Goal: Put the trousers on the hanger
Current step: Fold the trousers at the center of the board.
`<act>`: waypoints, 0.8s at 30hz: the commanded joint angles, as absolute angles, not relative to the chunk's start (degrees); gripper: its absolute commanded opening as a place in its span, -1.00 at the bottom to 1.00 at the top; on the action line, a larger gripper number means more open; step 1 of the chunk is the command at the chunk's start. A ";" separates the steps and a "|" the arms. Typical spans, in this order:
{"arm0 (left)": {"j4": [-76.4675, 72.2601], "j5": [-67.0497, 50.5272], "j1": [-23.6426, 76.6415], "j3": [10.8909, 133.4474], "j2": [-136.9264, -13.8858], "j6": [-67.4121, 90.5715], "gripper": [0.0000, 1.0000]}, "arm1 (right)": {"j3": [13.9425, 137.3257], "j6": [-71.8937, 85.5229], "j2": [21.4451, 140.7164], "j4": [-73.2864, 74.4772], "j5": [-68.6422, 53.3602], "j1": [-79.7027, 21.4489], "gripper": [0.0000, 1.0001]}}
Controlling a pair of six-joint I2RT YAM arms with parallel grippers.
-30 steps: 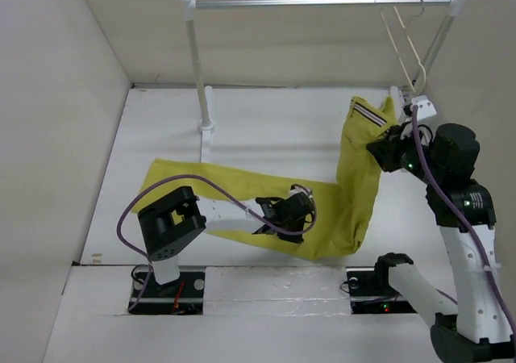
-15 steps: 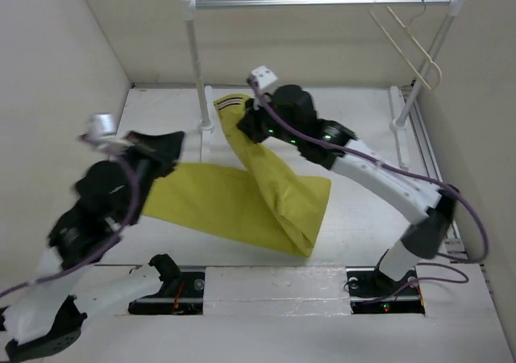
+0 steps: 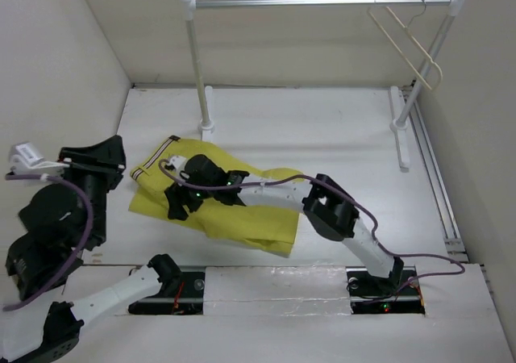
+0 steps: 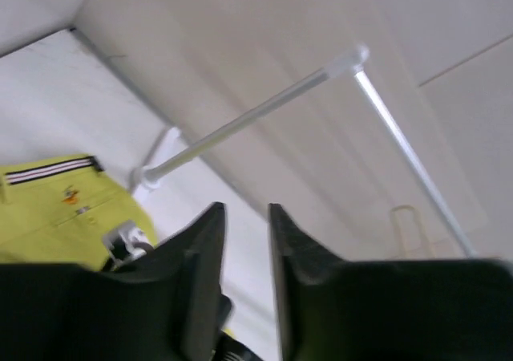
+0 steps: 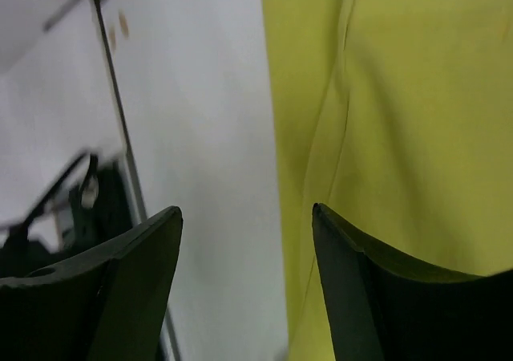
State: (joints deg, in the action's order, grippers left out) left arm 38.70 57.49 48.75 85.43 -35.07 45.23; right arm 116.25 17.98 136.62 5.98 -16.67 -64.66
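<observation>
Trousers (image 3: 218, 206) lie folded lower left; right gripper (image 3: 176, 203) open above them, left gripper (image 4: 247, 241) nearly closed, empty. Hanger (image 3: 409, 42) upper right untouched; next, grab the waistband.

Both arms share one build: white tubular links joined by chunky matte-black joint housings, each bolted to a black base plate at the lower edge of the overhead frame. A purple cable loops along each arm. Small green lights glow on the right arm's wrist housing. The left gripper (image 4: 245, 241) and right gripper (image 5: 247, 249) have plain black, tapering fingers.
</observation>
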 commanded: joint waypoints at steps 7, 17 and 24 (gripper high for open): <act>37.23 57.86 48.87 62.16 -44.44 52.58 -0.14 | 77.02 13.28 101.01 -1.60 -18.03 -58.89 -1.00; 15.84 14.45 12.87 53.80 -67.40 36.57 0.00 | 47.74 16.25 80.08 3.51 -9.68 -58.27 -0.17; 14.32 9.67 3.96 62.30 -84.35 31.73 0.67 | 42.02 18.63 70.94 13.88 -3.25 -55.11 0.49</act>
